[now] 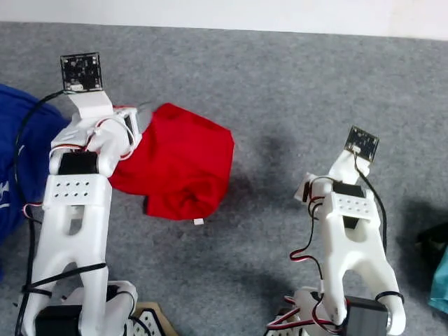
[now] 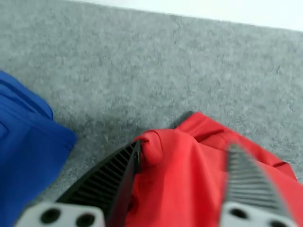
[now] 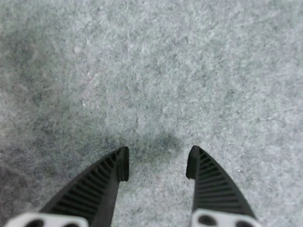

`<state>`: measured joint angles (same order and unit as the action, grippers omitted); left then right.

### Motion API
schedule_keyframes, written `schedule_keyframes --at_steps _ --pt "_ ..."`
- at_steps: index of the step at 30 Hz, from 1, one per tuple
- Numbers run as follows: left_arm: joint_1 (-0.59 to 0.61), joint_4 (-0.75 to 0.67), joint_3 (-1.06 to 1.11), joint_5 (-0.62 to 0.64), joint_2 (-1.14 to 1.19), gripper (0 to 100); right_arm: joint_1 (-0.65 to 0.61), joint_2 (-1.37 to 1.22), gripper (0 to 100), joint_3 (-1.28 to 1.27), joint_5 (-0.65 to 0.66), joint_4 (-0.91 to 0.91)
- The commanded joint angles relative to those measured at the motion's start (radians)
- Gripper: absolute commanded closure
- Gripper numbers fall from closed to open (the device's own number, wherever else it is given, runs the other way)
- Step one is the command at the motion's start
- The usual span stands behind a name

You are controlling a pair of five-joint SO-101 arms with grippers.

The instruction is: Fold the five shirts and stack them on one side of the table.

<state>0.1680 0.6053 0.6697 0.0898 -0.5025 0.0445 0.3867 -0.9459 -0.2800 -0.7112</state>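
Observation:
A red shirt (image 1: 182, 164) lies crumpled on the grey mat, left of centre. My left gripper (image 2: 185, 149) stands open at its upper left edge (image 1: 136, 119), with a bunched fold of the red shirt (image 2: 189, 175) between its fingers. A blue shirt (image 1: 14, 161) lies at the table's left edge, and its cloth (image 2: 23, 151) is beside the left gripper. My right gripper (image 3: 157, 158) is open over bare mat, with nothing between its fingers. The right arm (image 1: 353, 210) stands to the right of the red shirt, well apart from it.
A teal cloth (image 1: 439, 280) and a dark item (image 1: 430, 238) lie at the right edge. The grey mat (image 1: 294, 91) spreads between and behind the arms. A pale strip (image 1: 280, 14) runs along the far edge.

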Motion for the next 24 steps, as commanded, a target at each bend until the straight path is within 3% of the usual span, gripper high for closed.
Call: schedule_keyframes --at_steps 1,13,17,24 --pt "0.071 -0.031 -0.005 -0.009 -0.039 63 0.002 0.028 79.6 0.005 -0.009 0.013" --pt "0.469 -0.026 0.073 -0.005 -0.039 76 -0.002 0.028 79.6 -0.015 -0.006 0.013" --pt "0.470 -0.026 0.168 -0.003 -0.039 77 -0.004 0.028 79.6 -0.018 -0.008 0.015" --pt "0.357 -0.026 0.360 -0.003 -0.041 77 -0.004 0.028 79.6 -0.022 -0.008 0.044"
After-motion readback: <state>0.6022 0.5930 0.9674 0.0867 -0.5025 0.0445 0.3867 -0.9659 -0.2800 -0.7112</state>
